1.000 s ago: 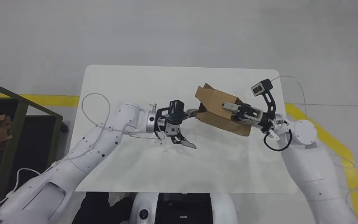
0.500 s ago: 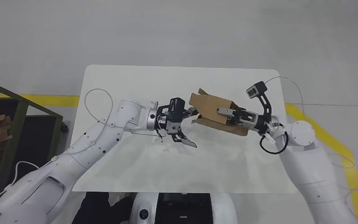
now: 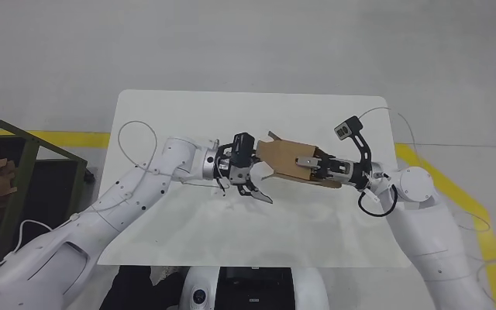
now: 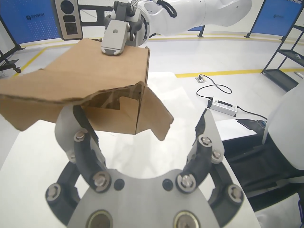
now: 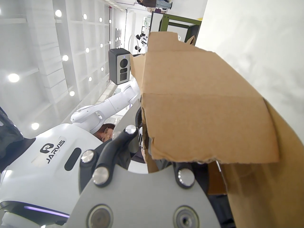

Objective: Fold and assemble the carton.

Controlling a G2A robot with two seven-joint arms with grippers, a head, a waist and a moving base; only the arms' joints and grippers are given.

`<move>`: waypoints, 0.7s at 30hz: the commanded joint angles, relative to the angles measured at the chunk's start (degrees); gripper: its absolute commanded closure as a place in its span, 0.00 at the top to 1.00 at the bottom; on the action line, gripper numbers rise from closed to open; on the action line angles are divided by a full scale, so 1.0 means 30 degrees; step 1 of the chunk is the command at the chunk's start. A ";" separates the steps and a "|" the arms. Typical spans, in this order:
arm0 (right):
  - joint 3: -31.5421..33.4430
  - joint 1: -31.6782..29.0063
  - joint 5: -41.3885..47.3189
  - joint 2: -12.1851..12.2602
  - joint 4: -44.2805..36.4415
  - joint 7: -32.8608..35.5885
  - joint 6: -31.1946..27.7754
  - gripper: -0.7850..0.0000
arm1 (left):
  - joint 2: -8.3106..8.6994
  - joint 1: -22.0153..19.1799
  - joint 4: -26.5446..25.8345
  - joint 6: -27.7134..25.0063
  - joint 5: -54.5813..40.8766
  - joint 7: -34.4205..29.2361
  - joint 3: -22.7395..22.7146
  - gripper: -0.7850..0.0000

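Left wrist view, nearest first: the left gripper [image 4: 136, 113] is spread wide and holds nothing. One finger [image 4: 67, 119] sits right against the ragged open end of the carton [image 4: 95, 72], and the other stands clear beside a loose flap. The carton hangs over the white table [image 4: 35, 157] between the two arms and blocks much of what lies behind it.

At the carton's far end the right gripper [image 4: 113, 42] is clamped onto the top panel. One pad presses on the outside, and the cardboard hides its partner. The right wrist view has the carton's creased side close up, covering that gripper's fingers.

From the top view the carton sits about mid-table, lying across it.

Farther out, on the pale floor, are a grey power brick [image 4: 222, 106] with a black cable and a yellow line [image 4: 225, 72]. Beyond them stand blue partition panels [image 4: 28, 12] and a dark rack [image 4: 285, 58]. A green frame [image 3: 31, 167] stands off the table on the robot's left. The right wrist view adds a white ceiling [image 5: 71, 36] dotted with lights.
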 commanded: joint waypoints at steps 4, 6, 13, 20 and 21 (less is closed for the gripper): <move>-0.0038 0.0060 0.0297 -0.0004 0.0129 0.0260 0.0029 0.00 | 0.0123 -0.0187 0.0066 0.0000 -0.0303 0.0024 0.0247 1.00; -0.0051 0.0075 0.0342 -0.0004 0.0139 0.0304 0.0032 0.00 | 0.0172 -0.0240 0.0088 0.0000 -0.0383 0.0043 0.0298 0.95; -0.0077 0.0088 0.0393 0.0009 0.0126 0.0502 0.0021 0.00 | 0.0302 -0.0368 0.0141 0.0000 -0.0642 0.0231 0.0484 0.95; -0.0119 0.0133 0.0476 0.0020 0.0159 0.0780 -0.0013 0.00 | 0.0471 -0.0570 0.0232 0.0000 -0.1034 0.0550 0.0837 0.75; -0.0133 0.0140 0.0505 0.0019 0.0157 0.0822 -0.0017 0.00 | 0.0502 -0.0623 0.0229 0.0000 -0.1091 0.0582 0.0918 0.71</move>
